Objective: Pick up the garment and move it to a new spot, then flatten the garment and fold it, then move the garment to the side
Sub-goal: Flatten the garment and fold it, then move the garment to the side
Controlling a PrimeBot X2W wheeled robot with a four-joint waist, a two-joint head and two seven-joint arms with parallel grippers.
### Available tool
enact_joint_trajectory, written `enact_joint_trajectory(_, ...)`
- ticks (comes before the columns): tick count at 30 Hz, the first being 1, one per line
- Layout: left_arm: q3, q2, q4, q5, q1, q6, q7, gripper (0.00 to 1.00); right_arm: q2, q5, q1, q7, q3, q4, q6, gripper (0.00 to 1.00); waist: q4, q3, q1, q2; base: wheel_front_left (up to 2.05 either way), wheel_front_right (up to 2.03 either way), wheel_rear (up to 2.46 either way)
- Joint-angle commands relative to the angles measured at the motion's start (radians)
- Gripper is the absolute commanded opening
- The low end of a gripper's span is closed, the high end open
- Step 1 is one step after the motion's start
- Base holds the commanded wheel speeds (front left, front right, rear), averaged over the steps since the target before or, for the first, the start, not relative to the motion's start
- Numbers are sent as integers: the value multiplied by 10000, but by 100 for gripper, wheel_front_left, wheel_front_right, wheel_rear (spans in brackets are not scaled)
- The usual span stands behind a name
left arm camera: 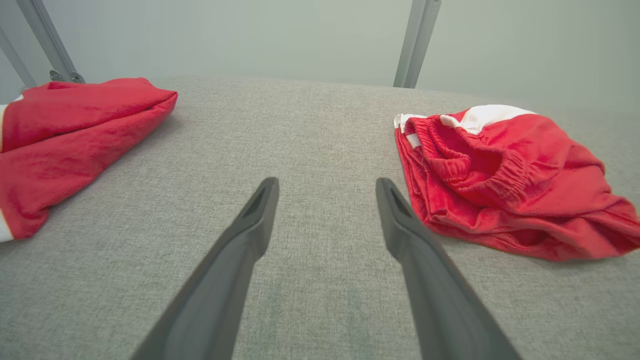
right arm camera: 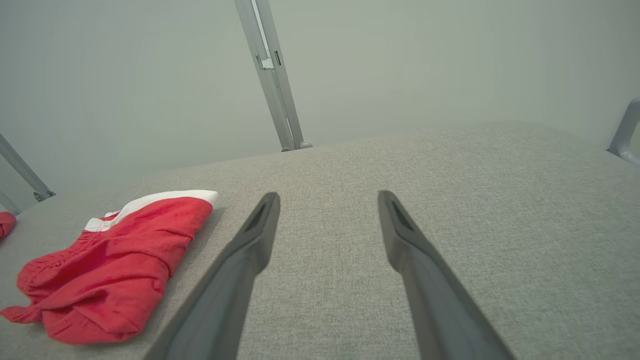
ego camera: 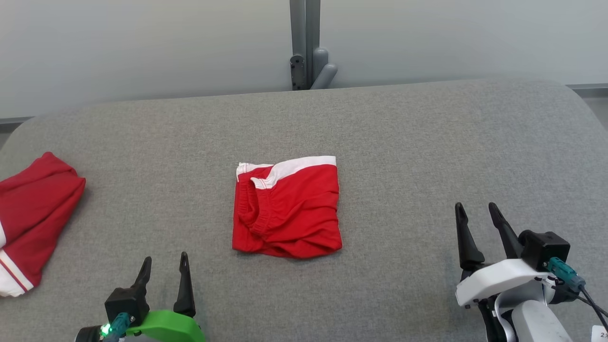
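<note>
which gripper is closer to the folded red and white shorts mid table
Left. The left gripper sits just off the near-left corner of the folded red fabric shorts with white trim; the right gripper is much farther off to their right.

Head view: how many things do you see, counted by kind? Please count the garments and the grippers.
Red garments: 2 (middle garment, left-edge garment)
Grippers: 2 (left gripper, right gripper)
Total: 4
</note>
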Motion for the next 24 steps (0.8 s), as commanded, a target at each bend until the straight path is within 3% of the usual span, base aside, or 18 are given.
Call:
enact_joint_trajectory(1,83,40,-112,58,190,-41,-1,100,27,-9,156,-27,-39,-33,0,100,-47,-46,0,-1,0,0,0)
enact_joint_trajectory(16,84,40,-453,223,352,-45,-1,100,96,-10,351,-27,159,29,0,100,-30,-23,0,-1,0,0,0)
enact_joint_trajectory(24,-454,41,-516,-27,-191,-25,-1,100,92,622,-374,-27,1317,676,0,100,721,856,0,-1,0,0,0)
